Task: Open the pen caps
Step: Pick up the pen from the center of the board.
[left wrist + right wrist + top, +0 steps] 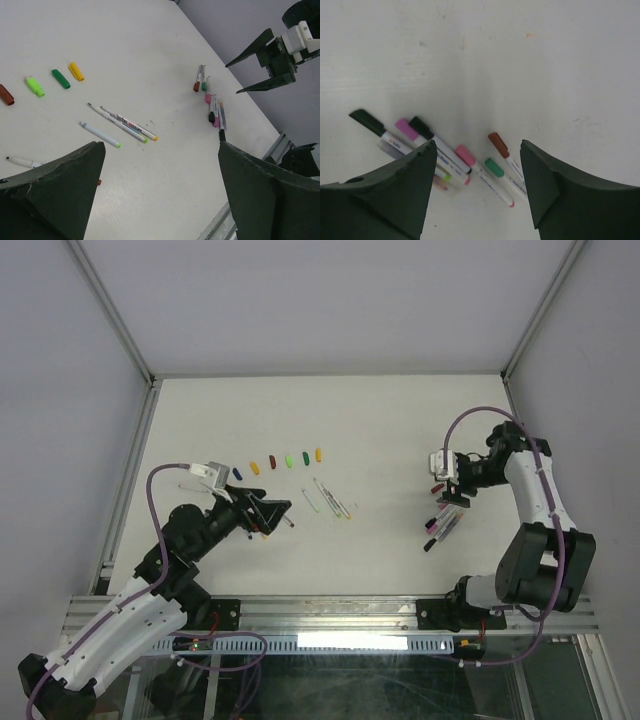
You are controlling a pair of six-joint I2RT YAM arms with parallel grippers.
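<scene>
left pincer (161, 150) – spread, empty | right pincer (477, 144) – spread, empty, near capped pens (442, 145) | pen caps (288, 460) in a row

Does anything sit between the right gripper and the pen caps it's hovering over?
Nothing visible does. The right gripper hangs open above the capped pens, with the brown cap and green cap showing unobstructed between its fingers.

I am seeing six loose pen caps (288, 460) lying in a row left of centre: blue, yellow, maroon, light green, dark green, orange. At the right, a brown cap (498, 144), green cap (494, 167), pink cap (465, 154) and black cap (420, 127) are sitting on pens (512, 168).
</scene>
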